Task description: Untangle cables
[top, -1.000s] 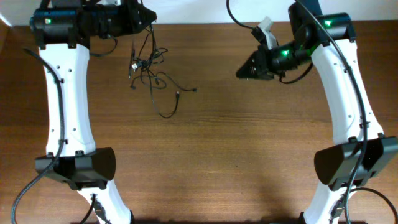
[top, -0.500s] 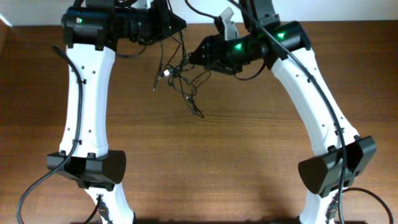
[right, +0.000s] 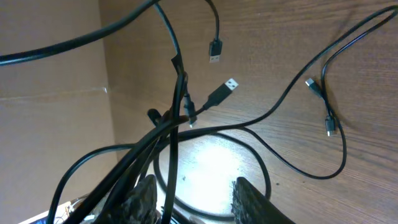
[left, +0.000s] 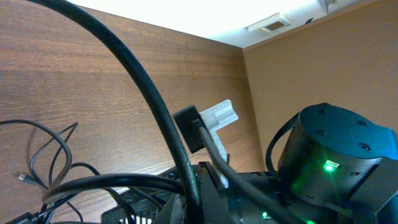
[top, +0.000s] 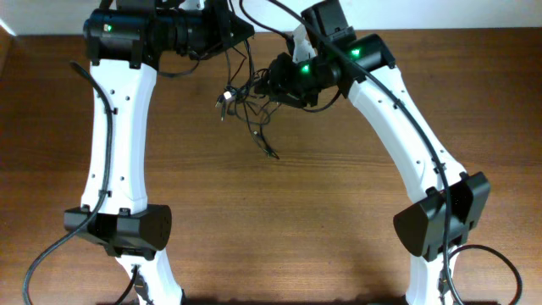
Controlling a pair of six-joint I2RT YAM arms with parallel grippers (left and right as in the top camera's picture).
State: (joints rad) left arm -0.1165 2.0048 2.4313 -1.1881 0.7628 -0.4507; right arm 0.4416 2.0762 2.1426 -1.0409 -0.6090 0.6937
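1. Our cables (top: 246, 93) bunch at upper centre, between both arms, probably so the loops can be pulled apart.
2. Right gripper (right: 196, 186) straddles strands, fingers spread (left gripper (top: 235, 32): we cannot tell).

**Two white-and-black robot arms, seen from above and from their wrists**

The left arm (top: 114, 127) and right arm (top: 398, 110) are each wearing smooth white shells along their long links, with bulky black housings (top: 127, 229) bulging at the joints. Small green lights (top: 356, 53) are glowing on the dark upper sections. Thick black power leads (left: 155, 106) are running along both arms and looping out near the bases. A white bracket (left: 219, 115) is sticking out of the right arm's black wrist. The right gripper (right: 194, 182) is showing dark, rough-textured fingers (right: 249, 196).
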